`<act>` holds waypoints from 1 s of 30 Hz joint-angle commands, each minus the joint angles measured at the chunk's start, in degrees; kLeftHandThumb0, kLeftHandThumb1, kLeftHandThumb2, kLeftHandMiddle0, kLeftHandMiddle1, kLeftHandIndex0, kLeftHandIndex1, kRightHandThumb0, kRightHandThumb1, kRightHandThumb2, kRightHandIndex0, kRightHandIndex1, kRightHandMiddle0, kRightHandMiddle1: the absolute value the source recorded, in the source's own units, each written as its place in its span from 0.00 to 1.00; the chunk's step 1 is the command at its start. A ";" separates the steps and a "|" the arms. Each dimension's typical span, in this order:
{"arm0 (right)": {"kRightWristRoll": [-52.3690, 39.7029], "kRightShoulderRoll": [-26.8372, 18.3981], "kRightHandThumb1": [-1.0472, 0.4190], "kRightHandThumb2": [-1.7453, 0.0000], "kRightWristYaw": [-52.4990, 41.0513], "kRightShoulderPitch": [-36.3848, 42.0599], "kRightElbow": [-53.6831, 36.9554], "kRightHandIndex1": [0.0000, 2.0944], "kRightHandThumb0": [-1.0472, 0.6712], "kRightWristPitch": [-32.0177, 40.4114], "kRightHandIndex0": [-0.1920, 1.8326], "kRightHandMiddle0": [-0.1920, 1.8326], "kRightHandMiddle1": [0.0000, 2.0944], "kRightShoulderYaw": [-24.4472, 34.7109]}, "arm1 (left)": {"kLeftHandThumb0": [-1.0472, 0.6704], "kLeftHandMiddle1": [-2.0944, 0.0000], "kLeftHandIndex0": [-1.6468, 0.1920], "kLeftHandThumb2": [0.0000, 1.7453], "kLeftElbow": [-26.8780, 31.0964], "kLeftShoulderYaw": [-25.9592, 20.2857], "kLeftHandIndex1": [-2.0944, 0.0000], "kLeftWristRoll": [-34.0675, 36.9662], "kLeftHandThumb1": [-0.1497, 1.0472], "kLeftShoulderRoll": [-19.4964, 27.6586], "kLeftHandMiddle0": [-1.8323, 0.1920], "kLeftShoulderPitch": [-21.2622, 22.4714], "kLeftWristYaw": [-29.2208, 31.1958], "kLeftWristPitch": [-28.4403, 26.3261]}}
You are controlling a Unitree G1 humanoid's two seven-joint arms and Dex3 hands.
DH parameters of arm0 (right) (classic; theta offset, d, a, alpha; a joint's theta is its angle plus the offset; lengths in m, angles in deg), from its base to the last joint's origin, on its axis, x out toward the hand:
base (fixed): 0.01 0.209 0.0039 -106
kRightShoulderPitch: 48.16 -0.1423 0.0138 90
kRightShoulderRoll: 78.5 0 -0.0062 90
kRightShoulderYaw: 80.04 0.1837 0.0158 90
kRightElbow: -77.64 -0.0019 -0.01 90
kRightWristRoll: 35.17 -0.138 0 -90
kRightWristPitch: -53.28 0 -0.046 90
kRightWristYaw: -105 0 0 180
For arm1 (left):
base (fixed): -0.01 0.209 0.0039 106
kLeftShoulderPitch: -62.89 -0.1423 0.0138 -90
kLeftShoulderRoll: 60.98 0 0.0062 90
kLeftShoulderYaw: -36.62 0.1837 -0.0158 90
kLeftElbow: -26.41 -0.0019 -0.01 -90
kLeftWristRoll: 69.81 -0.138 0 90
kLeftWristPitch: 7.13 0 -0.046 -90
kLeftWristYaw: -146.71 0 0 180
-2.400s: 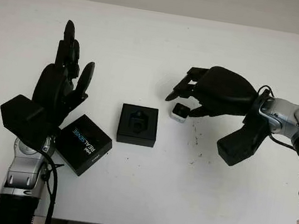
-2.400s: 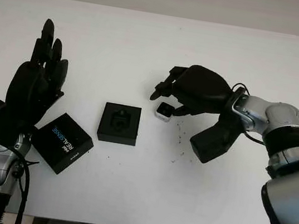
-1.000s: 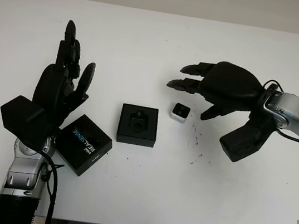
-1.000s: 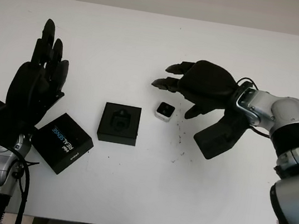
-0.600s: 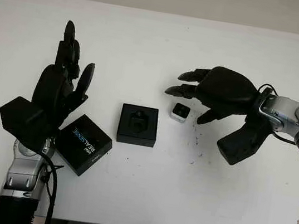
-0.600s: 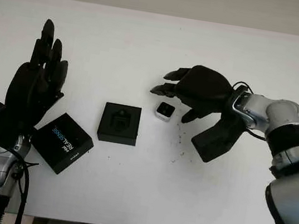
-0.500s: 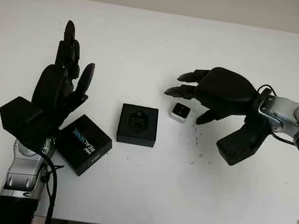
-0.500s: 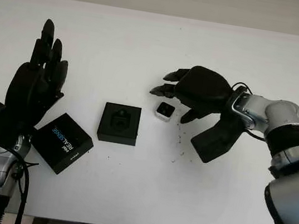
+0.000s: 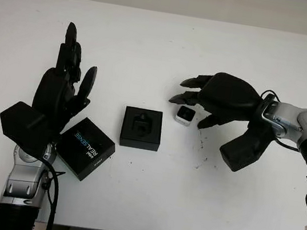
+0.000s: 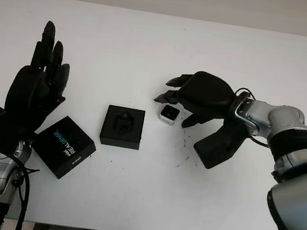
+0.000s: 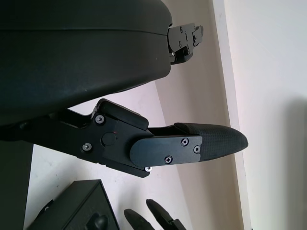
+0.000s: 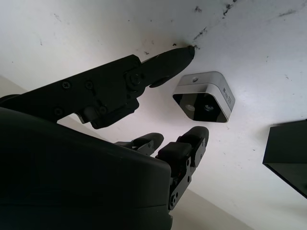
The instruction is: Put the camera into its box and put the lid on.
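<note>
Right hand [image 9: 193,101] lowered around camera [image 12: 204,98].

Lab-like: bare white table [image 9: 164,41]

bare table [image 9: 169,48] beyond the box [image 9: 142,128], lid [image 9: 85,148] just beside its left, camera [image 9: 184,115] near its right

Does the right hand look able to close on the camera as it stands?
Probably yes: the right hand is open just over the camera, fingers on either side, nothing between them; the box lies apart.
</note>
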 commanded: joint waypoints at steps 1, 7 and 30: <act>0.10 0.92 0.12 0.96 0.77 0.21 0.72 0.07 0.40 0.25 0.30 0.35 0.09 -0.75 | 0.14 0.98 0.99 0.28 1.20 0.12 0.98 -0.24 1.00 -0.06 1.00 -0.85 -0.36 -0.23; 0.52 1.52 0.10 0.96 1.57 -0.07 1.34 0.07 0.41 0.96 0.30 0.36 0.10 -1.43 | 0.14 0.98 0.99 0.27 1.33 0.01 0.98 -0.07 1.00 0.04 1.00 -1.13 -0.28 -0.34; 1.20 2.50 0.05 0.97 6.51 -0.07 2.55 0.45 0.41 0.74 0.12 0.09 0.70 -3.61 | 0.14 0.98 1.00 0.27 0.94 0.27 0.98 -0.49 1.00 -0.55 1.00 -1.27 -0.57 -0.27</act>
